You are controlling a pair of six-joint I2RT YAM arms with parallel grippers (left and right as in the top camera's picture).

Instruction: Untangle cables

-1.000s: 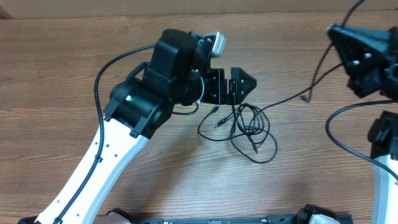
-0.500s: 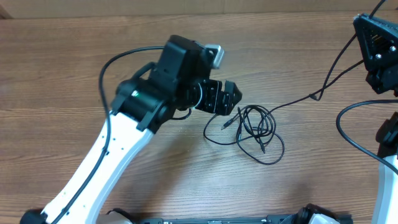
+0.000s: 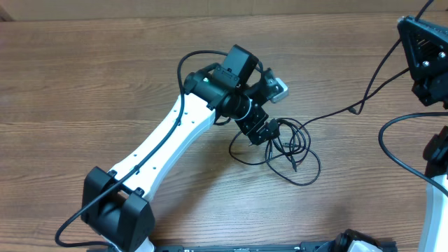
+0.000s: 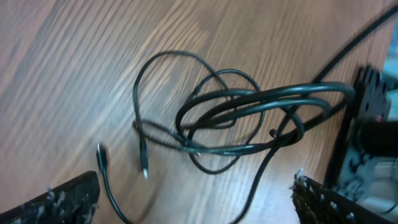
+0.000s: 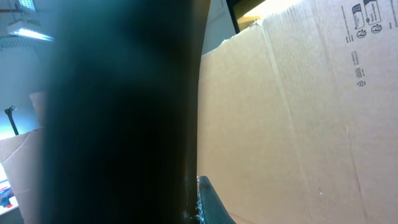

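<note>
Hovering with the left gripper (image 3: 266,133) spread wide and grasping nothing, just over the left edge of the cables (image 3: 288,145), with fingertips (image 4: 62,199) standing at either side of the tangle in the wrist view. Lying in a loose knot of black loops near the middle of the wooden table (image 3: 105,84), trailing one strand toward the upper right. Holding the right gripper (image 3: 422,59) clenched at the far right edge, well apart from the knot, not showing whether on anything.

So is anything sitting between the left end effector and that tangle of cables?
Nothing visible does. The left end effector is open, with the cables lying directly ahead of its fingers. Only bare wooden table shows around them.
</note>
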